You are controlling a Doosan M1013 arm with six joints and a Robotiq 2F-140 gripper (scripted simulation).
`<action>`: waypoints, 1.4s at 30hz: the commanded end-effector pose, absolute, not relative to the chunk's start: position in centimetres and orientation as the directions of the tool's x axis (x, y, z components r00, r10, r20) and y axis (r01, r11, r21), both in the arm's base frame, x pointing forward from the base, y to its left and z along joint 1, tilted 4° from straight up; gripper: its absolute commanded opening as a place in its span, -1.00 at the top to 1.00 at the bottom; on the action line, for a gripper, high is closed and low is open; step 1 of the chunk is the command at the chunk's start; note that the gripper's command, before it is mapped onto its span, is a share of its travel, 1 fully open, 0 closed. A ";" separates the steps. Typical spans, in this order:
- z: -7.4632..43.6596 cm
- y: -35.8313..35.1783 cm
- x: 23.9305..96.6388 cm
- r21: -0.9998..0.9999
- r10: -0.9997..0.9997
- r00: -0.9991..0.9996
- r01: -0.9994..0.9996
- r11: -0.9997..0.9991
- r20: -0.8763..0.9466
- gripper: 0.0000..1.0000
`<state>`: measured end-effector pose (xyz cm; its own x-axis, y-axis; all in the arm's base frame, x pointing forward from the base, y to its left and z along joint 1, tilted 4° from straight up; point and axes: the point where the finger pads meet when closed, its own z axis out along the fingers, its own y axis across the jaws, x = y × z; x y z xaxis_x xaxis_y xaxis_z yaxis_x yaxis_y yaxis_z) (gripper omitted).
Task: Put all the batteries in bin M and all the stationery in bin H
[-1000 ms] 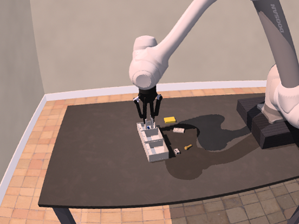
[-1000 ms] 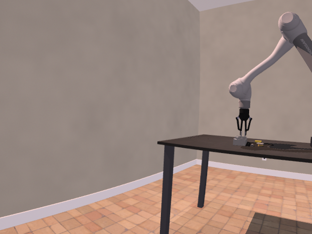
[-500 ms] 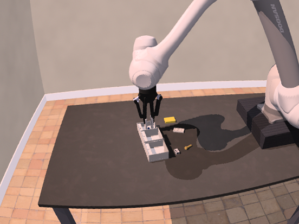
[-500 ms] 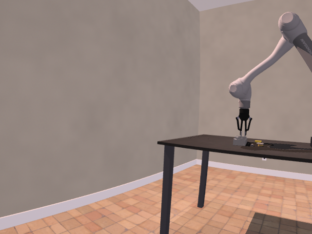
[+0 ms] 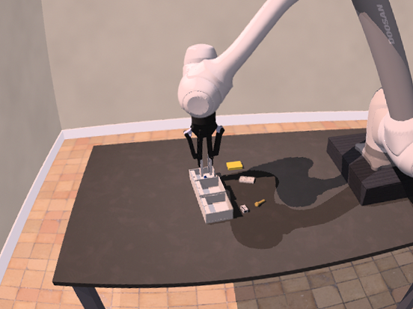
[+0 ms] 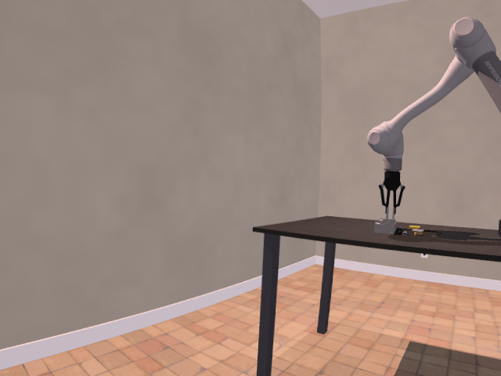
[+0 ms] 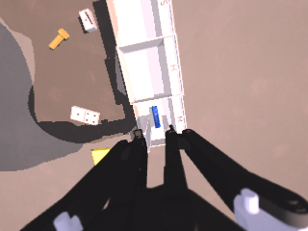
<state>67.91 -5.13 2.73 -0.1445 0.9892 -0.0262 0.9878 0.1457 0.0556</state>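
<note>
Below gripper [image 7: 153,136], wrist-only: blue battery [image 7: 155,116] in bin [image 7: 179,112]

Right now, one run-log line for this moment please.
tool: open, empty, above end bin | blue item: lying in that bin | yellow block, domino, bolt: on table

We see plain grey-beige walls [image 6: 161,161] with a white skirting board [image 6: 121,323], a terracotta tiled floor [image 5: 179,308], and a dark worktop [image 5: 137,223] on dark legs [image 6: 268,303], crossed by soft shadows.
</note>
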 end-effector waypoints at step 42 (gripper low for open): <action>6.0 -13.1 56.7 0.048 0.662 0.748 0.661 -0.749 0.039 0.33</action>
